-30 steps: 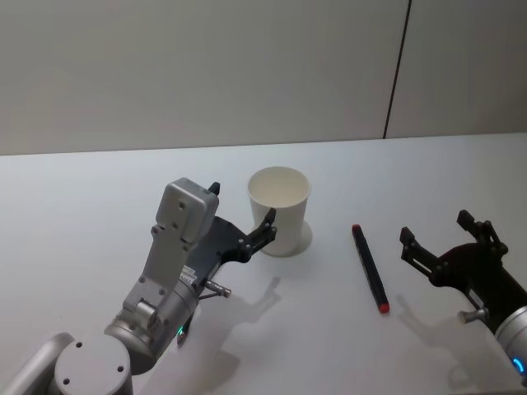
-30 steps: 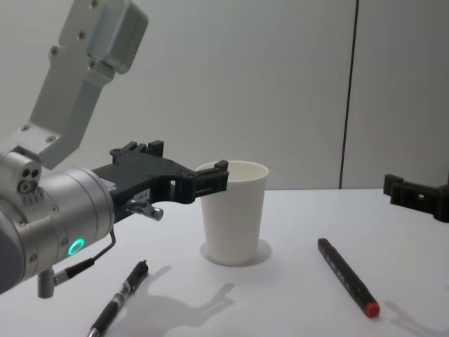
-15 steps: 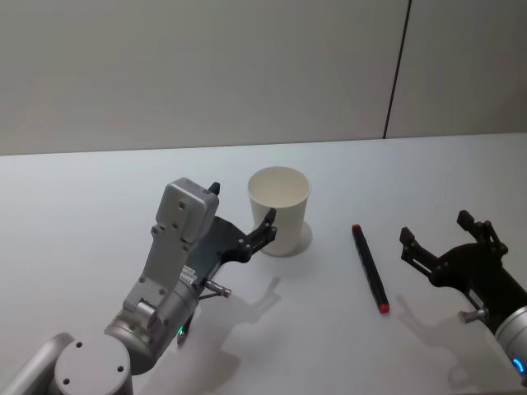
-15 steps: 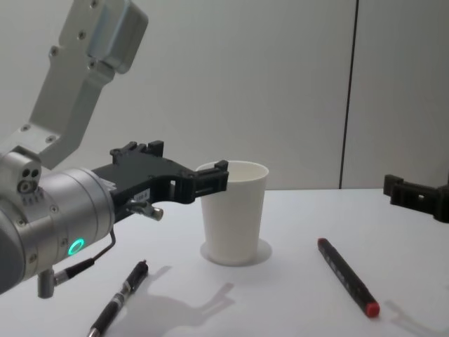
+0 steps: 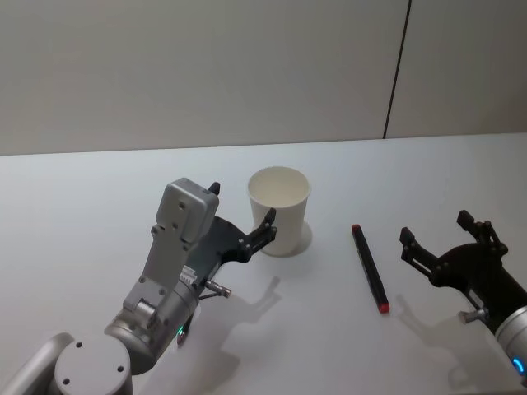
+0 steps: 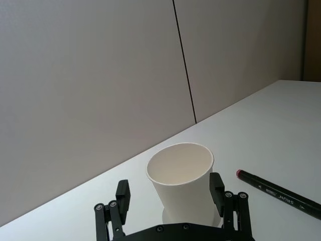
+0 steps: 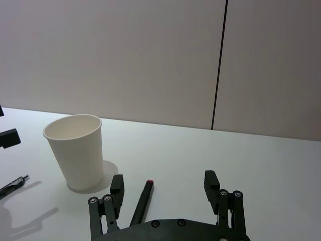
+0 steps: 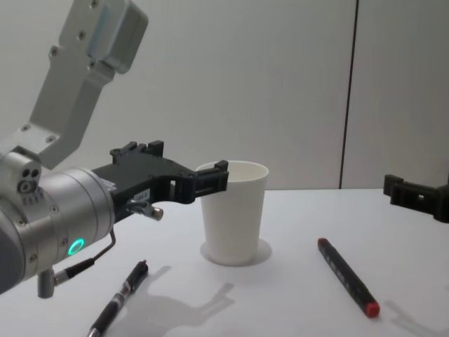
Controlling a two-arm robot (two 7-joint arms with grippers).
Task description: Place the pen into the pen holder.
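Observation:
The pen holder is a white paper cup standing upright mid-table, also seen in the chest view. A black pen with red ends lies flat to the cup's right, between it and my right gripper, which is open and hovers just off the pen's right side. My left gripper is open, raised above the table, its fingertips reaching the cup's left side; the left wrist view shows the cup just ahead of the spread fingers. A second, black-and-silver pen lies on the table under my left arm.
The white table stretches wide to the left and behind the cup. A grey panelled wall with a dark vertical seam closes off the back.

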